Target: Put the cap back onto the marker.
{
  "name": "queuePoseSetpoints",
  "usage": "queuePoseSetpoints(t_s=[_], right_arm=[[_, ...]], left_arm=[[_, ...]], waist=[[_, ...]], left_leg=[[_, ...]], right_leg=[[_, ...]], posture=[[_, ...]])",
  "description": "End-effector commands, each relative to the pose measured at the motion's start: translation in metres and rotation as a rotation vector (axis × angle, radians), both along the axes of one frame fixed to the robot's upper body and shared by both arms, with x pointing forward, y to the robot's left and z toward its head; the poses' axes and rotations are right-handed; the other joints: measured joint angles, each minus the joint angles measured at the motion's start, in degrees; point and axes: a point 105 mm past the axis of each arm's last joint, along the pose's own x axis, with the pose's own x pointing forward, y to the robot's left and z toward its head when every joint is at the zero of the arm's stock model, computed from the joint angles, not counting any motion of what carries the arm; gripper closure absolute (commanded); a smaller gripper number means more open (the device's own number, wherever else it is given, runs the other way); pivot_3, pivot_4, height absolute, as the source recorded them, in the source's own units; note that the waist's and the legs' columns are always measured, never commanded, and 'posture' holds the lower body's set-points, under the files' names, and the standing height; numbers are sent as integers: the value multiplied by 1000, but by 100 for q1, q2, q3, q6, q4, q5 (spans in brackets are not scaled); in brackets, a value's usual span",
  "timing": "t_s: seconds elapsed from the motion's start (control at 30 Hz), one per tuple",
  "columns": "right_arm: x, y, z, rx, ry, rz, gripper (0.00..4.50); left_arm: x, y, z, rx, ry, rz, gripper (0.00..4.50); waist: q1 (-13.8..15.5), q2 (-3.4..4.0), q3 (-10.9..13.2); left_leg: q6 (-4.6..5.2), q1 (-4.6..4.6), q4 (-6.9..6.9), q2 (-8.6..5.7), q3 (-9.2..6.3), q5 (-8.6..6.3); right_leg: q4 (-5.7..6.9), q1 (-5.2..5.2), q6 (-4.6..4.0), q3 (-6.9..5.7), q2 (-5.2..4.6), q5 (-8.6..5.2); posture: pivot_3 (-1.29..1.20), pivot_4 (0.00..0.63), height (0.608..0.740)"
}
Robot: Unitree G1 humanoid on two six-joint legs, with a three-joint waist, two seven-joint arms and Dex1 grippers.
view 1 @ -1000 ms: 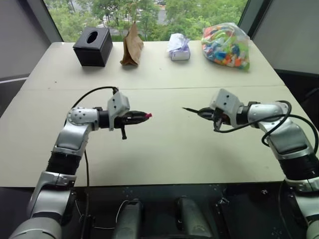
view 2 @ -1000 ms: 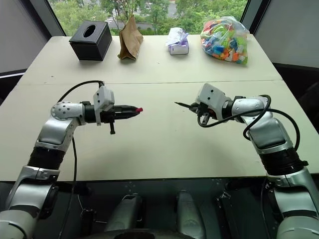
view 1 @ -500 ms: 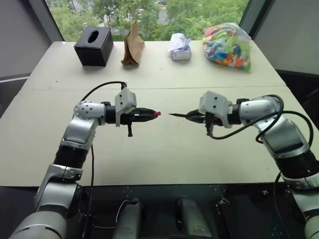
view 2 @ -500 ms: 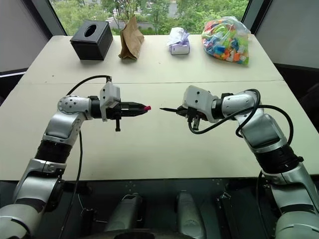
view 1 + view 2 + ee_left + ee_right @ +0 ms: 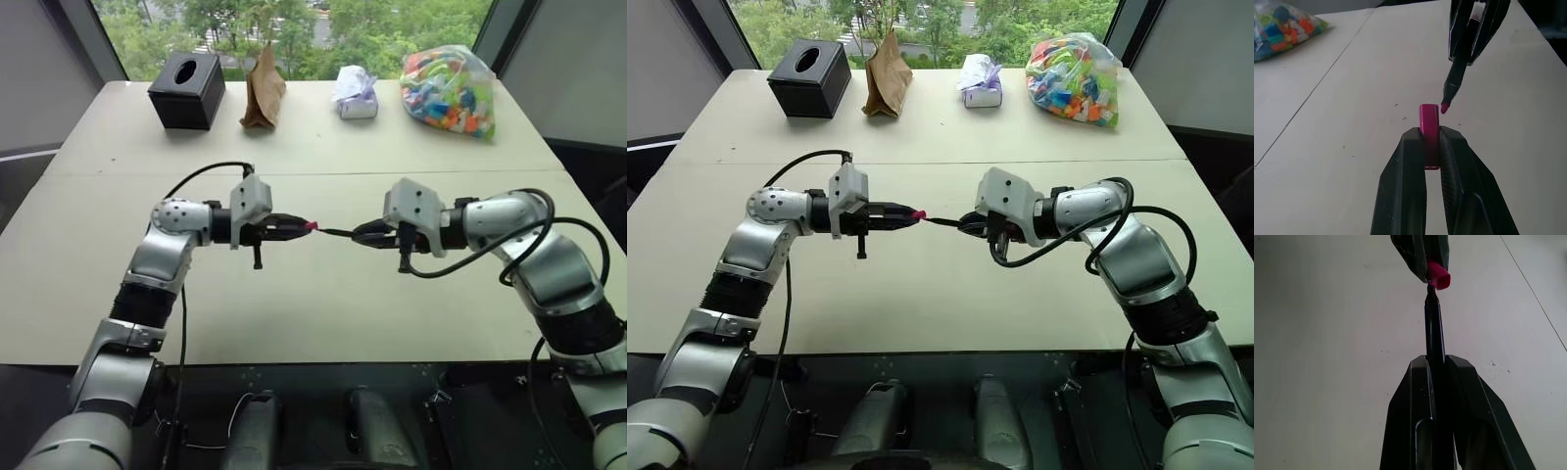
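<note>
Now the right tool [image 5: 965, 224], clamping the marker [image 5: 1454, 87], has closed leftward on the left tool [image 5: 911, 214] gripping the cap [image 5: 1429, 127]; tip meets cap rim, slightly off-centre.

The cap [image 5: 1429, 128] is half buried between the fingers of the left gripper [image 5: 1429, 142], so only its forward end juts out. The rear of the marker [image 5: 1434, 335] is lost between the fingers of the right gripper [image 5: 1437, 363]. Whether the marker's tip touches the cap's rim or sits just beside it cannot be told. The bag of coloured pieces [image 5: 1281, 29] is cut off by the left wrist picture's edge, its contents too blurred to name.
</note>
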Motion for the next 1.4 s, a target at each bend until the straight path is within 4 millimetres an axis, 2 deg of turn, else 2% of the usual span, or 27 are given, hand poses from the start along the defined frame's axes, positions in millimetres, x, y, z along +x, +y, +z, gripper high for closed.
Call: queuePoseSetpoints(t_s=[0.03,0.57,1.07,1.4], right_arm=[[-4,5,21,36,-64,23,4463],[1,-6,18,-18,-89,-11,4463],[-3,3,16,2,-83,6,4463],[-10,10,19,-9,-89,46,4463]], left_arm=[[-1,-3,10,-7,-43,-18,4500],[-6,1,6,37,-30,-41,4500],[-12,-8,14,-4,-30,-65,4500],[-13,-9,8,21,-20,-82,4500]], waist=[[0,0,0],[0,0,0],[0,0,0],[0,0,0]], left_leg=[[0,0,0,0,0,0],[0,0,0,0,0,0],[0,0,0,0,0,0],[0,0,0,0,0,0]], right_leg=[[0,0,0,0,0,0],[0,0,0,0,0,0],[0,0,0,0,0,0],[0,0,0,0,0,0]], posture=[[0,150,740],[0,150,740],[0,150,740],[0,150,740]])
